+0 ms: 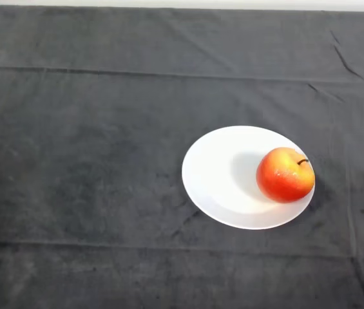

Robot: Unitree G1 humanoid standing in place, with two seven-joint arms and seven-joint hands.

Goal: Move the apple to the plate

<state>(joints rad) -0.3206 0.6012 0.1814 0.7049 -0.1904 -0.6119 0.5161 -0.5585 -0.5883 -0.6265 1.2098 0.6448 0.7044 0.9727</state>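
One red-orange apple [285, 174] on the right side of a white plate [217, 177], dark cloth [78, 161] beneath.

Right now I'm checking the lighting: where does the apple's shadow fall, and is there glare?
Head view: the apple casts a soft shadow leftward onto the white plate; small highlights speckle the apple's top; the dark cloth shows no glare.
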